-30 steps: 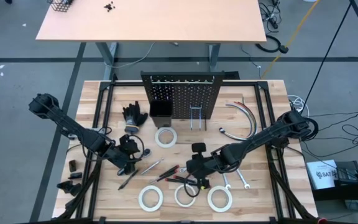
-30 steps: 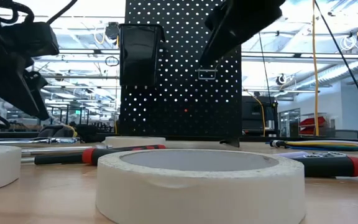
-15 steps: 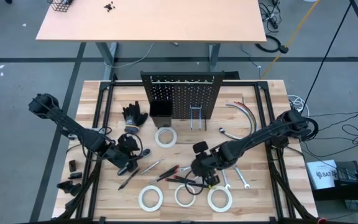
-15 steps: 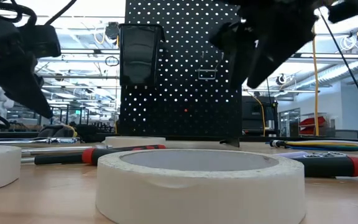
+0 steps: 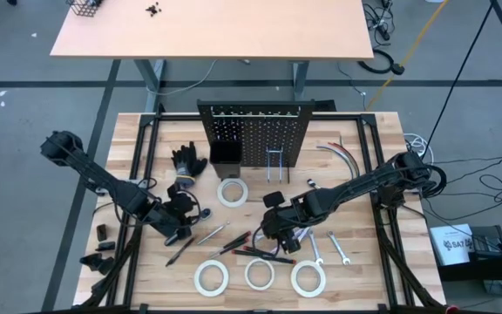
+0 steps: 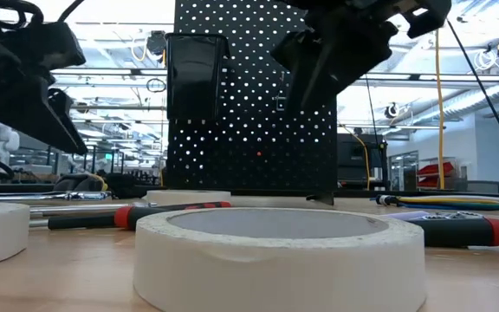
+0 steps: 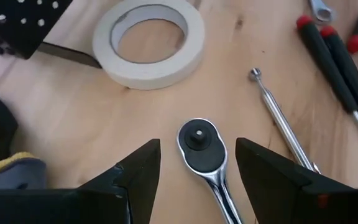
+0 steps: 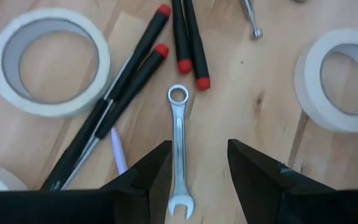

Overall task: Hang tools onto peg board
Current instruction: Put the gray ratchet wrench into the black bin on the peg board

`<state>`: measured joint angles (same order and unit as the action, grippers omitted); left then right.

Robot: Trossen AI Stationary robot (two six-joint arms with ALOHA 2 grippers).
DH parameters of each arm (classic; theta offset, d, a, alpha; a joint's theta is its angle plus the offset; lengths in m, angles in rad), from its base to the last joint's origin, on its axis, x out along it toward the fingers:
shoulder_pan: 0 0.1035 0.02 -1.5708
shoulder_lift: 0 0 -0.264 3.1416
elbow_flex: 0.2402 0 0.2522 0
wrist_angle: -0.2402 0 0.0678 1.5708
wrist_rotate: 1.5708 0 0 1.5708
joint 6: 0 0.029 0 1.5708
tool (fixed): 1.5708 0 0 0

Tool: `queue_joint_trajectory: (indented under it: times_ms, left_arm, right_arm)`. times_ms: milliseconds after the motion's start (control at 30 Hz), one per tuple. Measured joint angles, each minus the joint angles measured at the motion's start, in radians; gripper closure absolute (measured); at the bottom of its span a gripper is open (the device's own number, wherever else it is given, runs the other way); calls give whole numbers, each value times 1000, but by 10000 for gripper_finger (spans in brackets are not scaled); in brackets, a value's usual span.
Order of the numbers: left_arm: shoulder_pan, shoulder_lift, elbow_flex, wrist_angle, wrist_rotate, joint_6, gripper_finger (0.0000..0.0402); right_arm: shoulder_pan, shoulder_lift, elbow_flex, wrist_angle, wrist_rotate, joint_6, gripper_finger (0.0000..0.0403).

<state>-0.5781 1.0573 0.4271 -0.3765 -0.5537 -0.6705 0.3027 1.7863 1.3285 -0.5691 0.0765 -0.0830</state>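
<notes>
Left hand (image 7: 197, 163): spread, above the bench (image 5: 373, 174), fingers either side of the silver ratchet (image 7: 205, 155) head, not touching; white tape roll (image 7: 149, 38) beyond it, near the peg board's foot; peg board (image 5: 255, 131): upright at the bench's rear centre, a silver two-pronged holder hung on it; right hand (image 8: 197, 169): fingers apart, empty, over a small wrench (image 8: 179, 149) lying flat beside red-and-black screwdrivers (image 8: 135, 81); tape rolls on both sides.
</notes>
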Motion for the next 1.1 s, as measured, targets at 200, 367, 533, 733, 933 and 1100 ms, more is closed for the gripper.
queue_joint_trajectory:
  times_ms: [200,367,533,733,933,1100]
  left_arm:
    - [-31,0,-37,12,5,-4,190]
    - [-51,0,-95,166,49,-3,190]
    - [-53,0,-97,179,50,-3,190]
    - [-52,0,-97,196,49,-1,190]
    - [-43,-13,-97,196,68,7,190]
    - [16,-84,-94,194,138,-49,190]
  right_arm:
    - [8,0,0,23,0,143,254]
    - [29,0,0,7,6,211,254]
    - [57,0,-1,-63,23,378,254]
    - [81,0,-1,-108,163,618,254]
    - [116,0,-1,-158,159,657,254]
    - [133,0,-1,-260,159,699,254]
